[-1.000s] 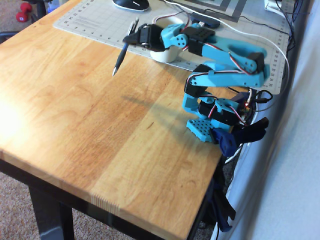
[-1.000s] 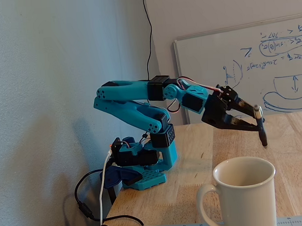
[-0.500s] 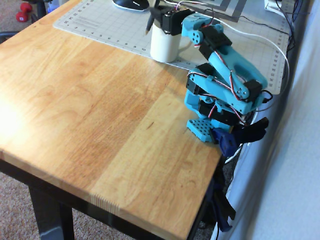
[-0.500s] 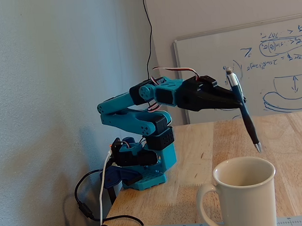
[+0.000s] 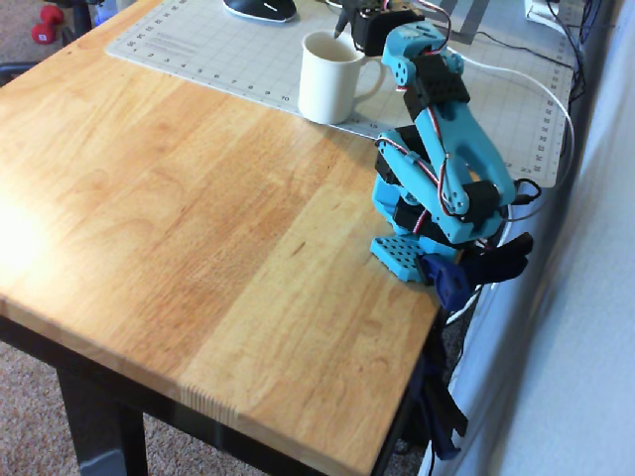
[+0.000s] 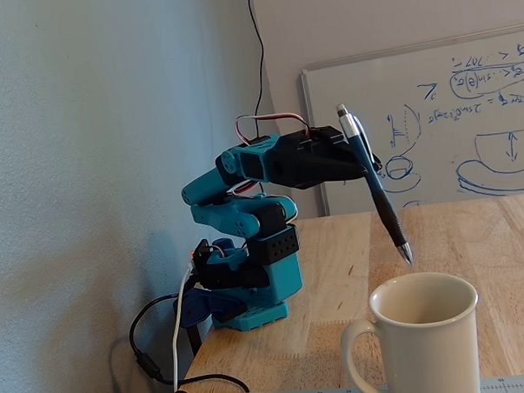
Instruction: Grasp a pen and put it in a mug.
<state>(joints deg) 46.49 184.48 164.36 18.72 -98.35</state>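
1. Pinching the pen [image 6: 375, 185] about a third of the way down its barrel, the hand [image 6: 362, 164] hangs at the centre of the fixed view, raised clear of the wooden surface [image 6: 455, 240].
2. We see the pen tilted slightly off vertical in that view, its silver clip end uppermost, near the frame's upper middle, and its silver tip pointing down and to the right.
3. We find the mug [image 6: 422, 337] at the bottom of the fixed view, right of centre, standing upright with its mouth open and its handle to the left; the pen's tip sits just above the rim in the picture, though this one angle does not tell us whether it is truly over the opening.
4. From the overhead view we get little help: the mug [image 5: 329, 77] stands at top centre on a grey cutting mat [image 5: 189, 45], and the blue arm [image 5: 442, 149] reaches toward it from the right of the frame, its hand [image 5: 349, 20] showing only as a dark shape at the top edge, the pen too small to make out.
5. We judge the grasp and the lift as done; what is left is to line the tip up over the opening, lower it in, and let go.
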